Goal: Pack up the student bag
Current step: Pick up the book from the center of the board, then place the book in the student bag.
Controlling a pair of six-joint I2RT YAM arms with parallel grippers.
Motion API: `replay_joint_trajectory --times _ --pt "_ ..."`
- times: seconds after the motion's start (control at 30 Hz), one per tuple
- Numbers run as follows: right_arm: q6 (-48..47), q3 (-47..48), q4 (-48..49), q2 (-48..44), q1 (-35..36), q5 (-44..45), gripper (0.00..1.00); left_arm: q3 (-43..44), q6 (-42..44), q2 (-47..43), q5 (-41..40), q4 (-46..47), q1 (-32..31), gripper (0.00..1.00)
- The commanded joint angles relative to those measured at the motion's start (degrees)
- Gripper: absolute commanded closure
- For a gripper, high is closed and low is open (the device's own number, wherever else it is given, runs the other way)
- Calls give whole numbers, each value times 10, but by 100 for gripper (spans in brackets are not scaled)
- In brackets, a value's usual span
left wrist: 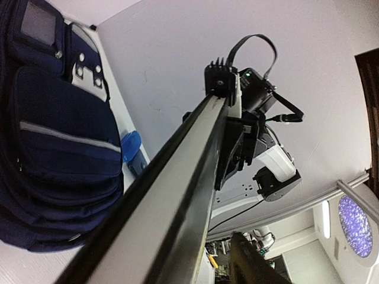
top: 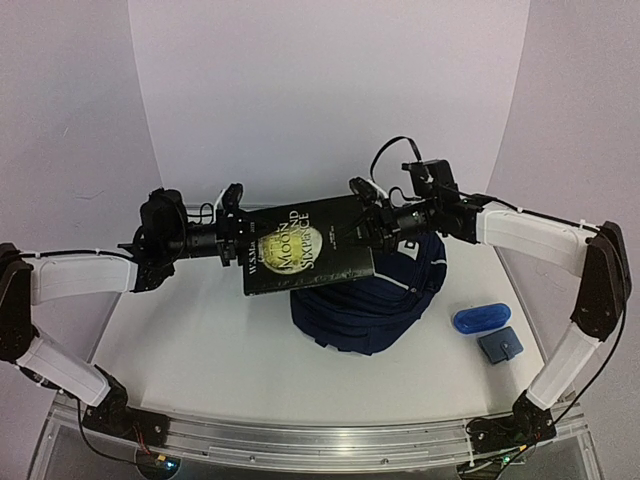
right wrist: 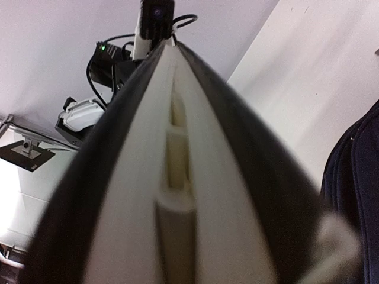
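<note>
A black hardback book (top: 305, 250) with a moon on its cover hangs in the air over the student bag (top: 380, 300), a navy backpack lying on the table. My right gripper (top: 372, 225) is shut on the book's right edge, and its wrist view is filled by the pale page edges (right wrist: 195, 177). At the book's left edge is my left gripper (top: 243, 243), open. In the left wrist view one finger (left wrist: 251, 266) stands apart from the book's dark edge (left wrist: 177, 195), and the other is hidden behind it. The bag (left wrist: 53, 148) lies below.
A blue oval case (top: 478, 317) and a small blue pouch (top: 498, 346) lie on the white table (top: 200, 340) to the right of the bag. White walls close in the back and both sides.
</note>
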Motion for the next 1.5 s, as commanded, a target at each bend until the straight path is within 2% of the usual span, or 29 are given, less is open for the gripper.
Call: replay_joint_trajectory --times 0.0,0.1,0.13,0.23,0.33,0.37,0.43,0.5,0.53,0.6,0.73,0.83,0.93,1.1,1.27,1.47 --pt "4 13 23 5 5 -11 87 61 97 -63 20 -147 -8 36" --pt "5 16 23 9 -1 -7 93 57 114 -77 31 -185 -7 38" --pt "6 17 23 10 -2 -7 94 49 113 -82 33 -182 -8 42" --pt "6 23 23 16 -6 -15 96 19 96 -94 39 -144 -8 60" --pt "3 28 22 20 -9 -4 96 -9 75 -106 38 -97 -7 85" --pt "-3 29 19 19 -9 17 92 -18 67 -111 34 -81 -7 92" --pt "-29 30 -8 15 -15 71 67 -33 54 -119 22 -57 -7 100" --pt "-100 54 -102 17 -27 171 44 -45 44 -130 1 -49 -7 100" --pt "-148 69 -153 20 -31 223 39 -51 39 -139 -15 -49 -7 100" --pt "-236 85 -212 21 -33 307 37 -64 29 -160 -58 -59 -6 100" --pt "-337 61 -247 6 -23 435 38 -97 7 -228 -168 -102 -4 100" --pt "-407 43 -267 -1 22 499 42 -115 -5 -281 -244 -161 -2 100" --pt "-446 35 -270 0 81 553 45 -131 -18 -325 -303 -201 0 100" --pt "-485 38 -270 24 139 619 49 -139 -40 -392 -382 -286 2 100" --pt "-504 45 -270 62 177 655 51 -148 -50 -428 -405 -319 3 100" --pt "-514 58 -269 98 189 698 52 -156 -56 -435 -397 -319 4 100"
